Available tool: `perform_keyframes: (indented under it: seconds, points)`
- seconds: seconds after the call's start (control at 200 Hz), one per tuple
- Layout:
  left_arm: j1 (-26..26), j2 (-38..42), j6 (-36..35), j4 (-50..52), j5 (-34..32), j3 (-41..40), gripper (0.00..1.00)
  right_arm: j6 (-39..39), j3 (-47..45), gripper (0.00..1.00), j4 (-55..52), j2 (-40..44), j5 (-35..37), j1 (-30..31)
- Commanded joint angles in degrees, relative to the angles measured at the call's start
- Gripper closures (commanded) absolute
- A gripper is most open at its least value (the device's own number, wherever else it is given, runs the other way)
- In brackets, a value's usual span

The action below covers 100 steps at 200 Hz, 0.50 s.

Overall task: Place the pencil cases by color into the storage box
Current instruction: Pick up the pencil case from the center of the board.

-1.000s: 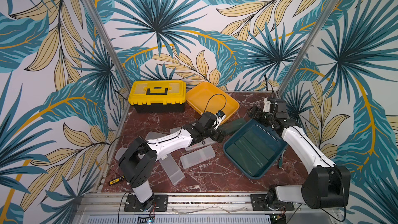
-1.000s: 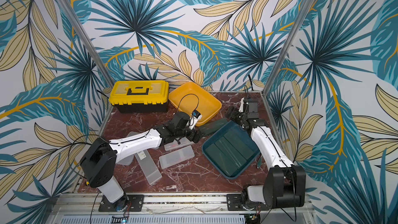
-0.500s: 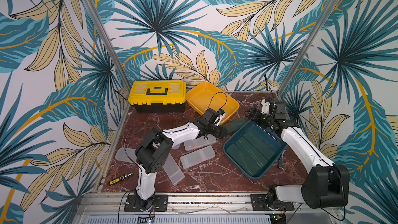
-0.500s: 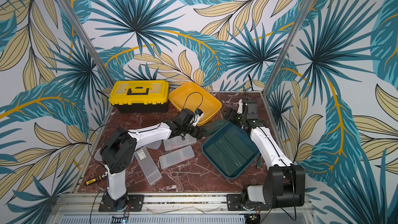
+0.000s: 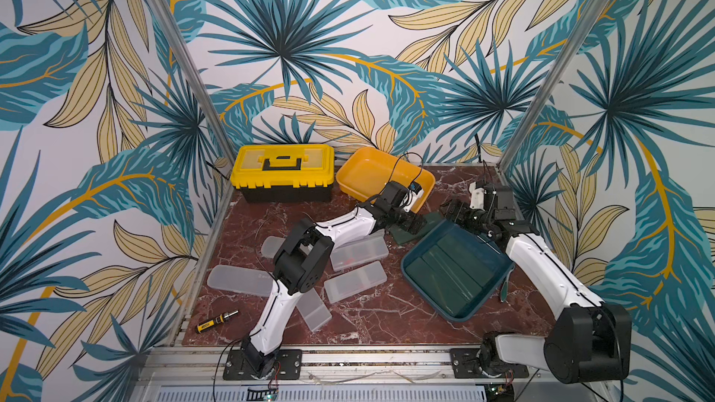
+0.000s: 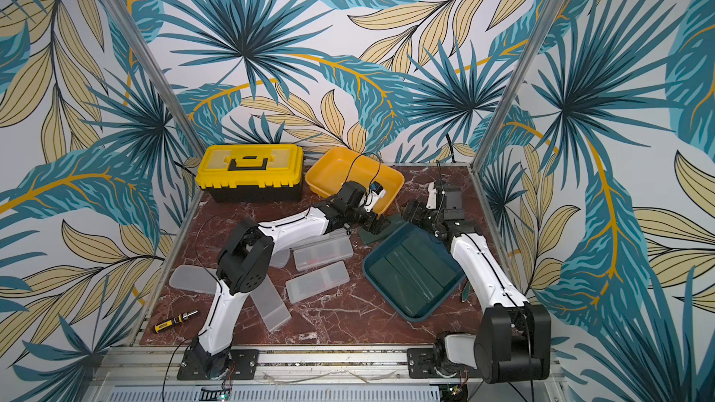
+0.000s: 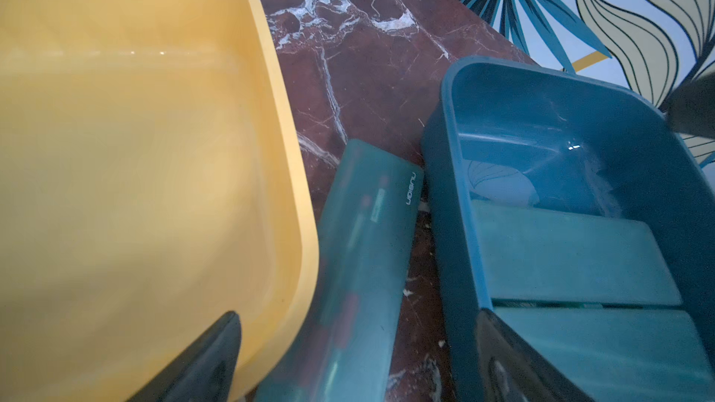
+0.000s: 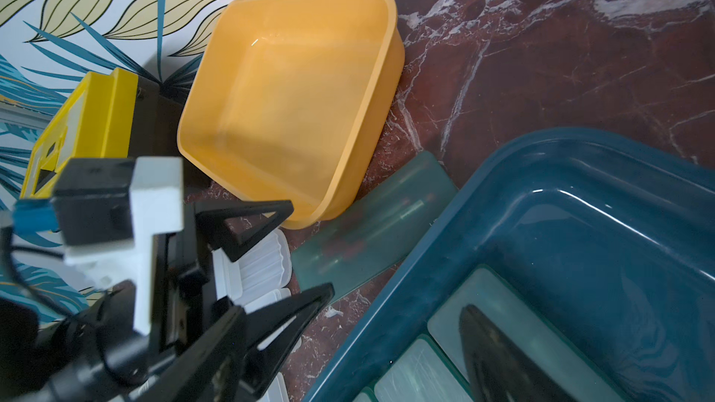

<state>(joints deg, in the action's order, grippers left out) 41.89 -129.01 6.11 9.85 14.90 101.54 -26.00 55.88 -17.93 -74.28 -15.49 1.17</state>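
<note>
Green pencil case [image 7: 363, 264] lay flat on the desk [image 5: 387, 315] just outside the blue bin [image 7: 452, 245], squeezed between the bin wall and a yellow tub [image 7: 298, 187]. Left jaws were spread wide and empty above it, one over the tub, one over the bin. Right jaws hung open over the bin's far corner, holding nothing. Other green cases [image 5: 449, 276] sat in the bin; frosted white cases [image 5: 356, 282] lay on the desk away from the bin. Likely best: narrow the jaws first, drop into the gap, pinch the narrow width, lift over the bin rim.
</note>
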Motion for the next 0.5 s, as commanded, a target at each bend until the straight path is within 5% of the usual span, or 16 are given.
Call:
perform_keyframes:
  seconds: [0.0, 0.21, 0.496]
  points:
    - [-0.3, -3.4, -2.2, 0.0, 1.5, 6.3, 0.05, 1.6, -1.6, 0.14, -0.5, 2.3, 0.5, 0.2]
    - [-0.3, -2.4, -3.7, 0.1, 2.1, 10.1, 0.05, 2.1, -1.6, 0.14, -2.1, 4.6, 1.6, 0.3]
    - [-0.4, 13.4, -13.9, 0.3, 2.1, -5.4, 0.04, 1.6, -2.0, 0.14, -1.1, 4.8, 1.9, 0.2]
